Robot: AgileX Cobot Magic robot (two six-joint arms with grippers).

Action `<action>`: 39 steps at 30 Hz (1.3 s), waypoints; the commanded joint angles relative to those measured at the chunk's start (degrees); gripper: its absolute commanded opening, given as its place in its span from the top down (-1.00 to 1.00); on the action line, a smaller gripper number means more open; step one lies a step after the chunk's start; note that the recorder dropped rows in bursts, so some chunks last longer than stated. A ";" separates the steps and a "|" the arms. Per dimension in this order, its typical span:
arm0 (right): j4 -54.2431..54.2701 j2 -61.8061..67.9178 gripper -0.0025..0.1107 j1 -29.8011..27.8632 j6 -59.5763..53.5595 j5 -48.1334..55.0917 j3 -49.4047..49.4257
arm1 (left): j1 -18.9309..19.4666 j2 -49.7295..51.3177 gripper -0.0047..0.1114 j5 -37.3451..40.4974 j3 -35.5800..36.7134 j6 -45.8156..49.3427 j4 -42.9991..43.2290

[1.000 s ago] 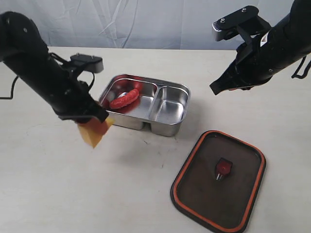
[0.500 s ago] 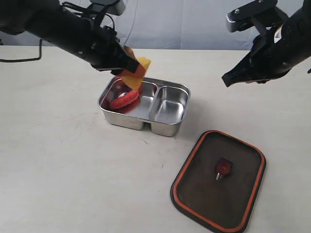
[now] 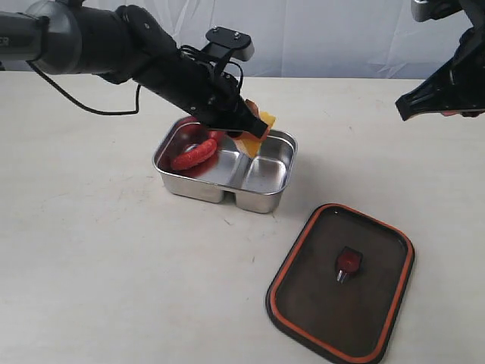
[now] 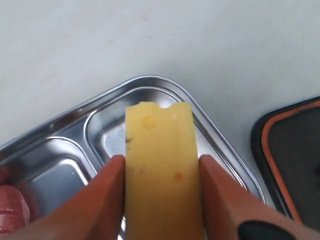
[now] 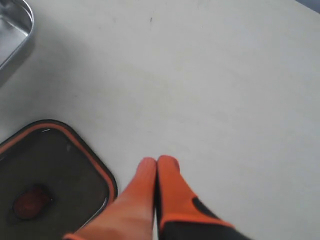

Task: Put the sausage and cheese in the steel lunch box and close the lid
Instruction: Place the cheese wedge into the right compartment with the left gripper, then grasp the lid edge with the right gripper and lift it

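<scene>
1. The left end effector [image 3: 244,127] reaches over the steel lunch box [image 3: 267,205] from the far left. Its orange fingers [image 4: 107,195] are clamped on both sides of the cheese [image 4: 159,145].
2. The cheese is a pale yellow wedge with little holes. It's held up over the far side of the box, roughly above the smaller right-hand compartment. Can't tell whether it touches the steel.
3. The sausage [image 3: 194,155] is already in the bigger left-hand compartment, lying at a slant, with its red reflected in the shiny wall.
4. The lid [image 3: 318,303] lies flat on the surface [image 3: 98,250], near and to the right of the box and not touching it. Its orange seal rim faces up, and the little red tab [image 3: 348,260] sits in the middle.
5. The right end effector [image 5: 157,162] hangs up in the air at the far right, well away from the box. Its two orange fingers are pressed together with nothing between them. In the wrist view it's over bare surface just beside a corner of the lid.
</scene>
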 commanded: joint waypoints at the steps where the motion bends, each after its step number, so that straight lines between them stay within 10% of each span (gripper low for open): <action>1: -0.33 -0.44 0.97 -0.36 0.38 0.63 -0.11 | -0.47 1.98 0.84 1.23 -1.46 0.22 -1.31; 15: -0.63 -0.21 0.97 -0.36 0.38 -6.19 1.28 | -0.47 2.69 -0.27 5.13 -1.93 0.30 -1.80; 19: 0.15 4.94 0.97 -0.36 1.98 -4.41 2.35 | -0.32 0.98 -0.06 8.32 -1.93 0.15 -0.84; 24: 3.75 14.48 0.90 -5.64 1.98 -3.28 2.35 | 1.59 -4.02 0.91 17.90 -1.93 -6.36 13.77; 29: 12.49 20.88 0.10 -11.00 -5.77 -3.32 2.35 | 7.17 -5.69 0.91 21.55 -1.93 -12.88 19.32; 39: 24.91 30.12 0.10 -11.00 -15.17 -2.58 2.35 | 8.35 -6.30 0.91 23.99 -1.93 -12.88 19.04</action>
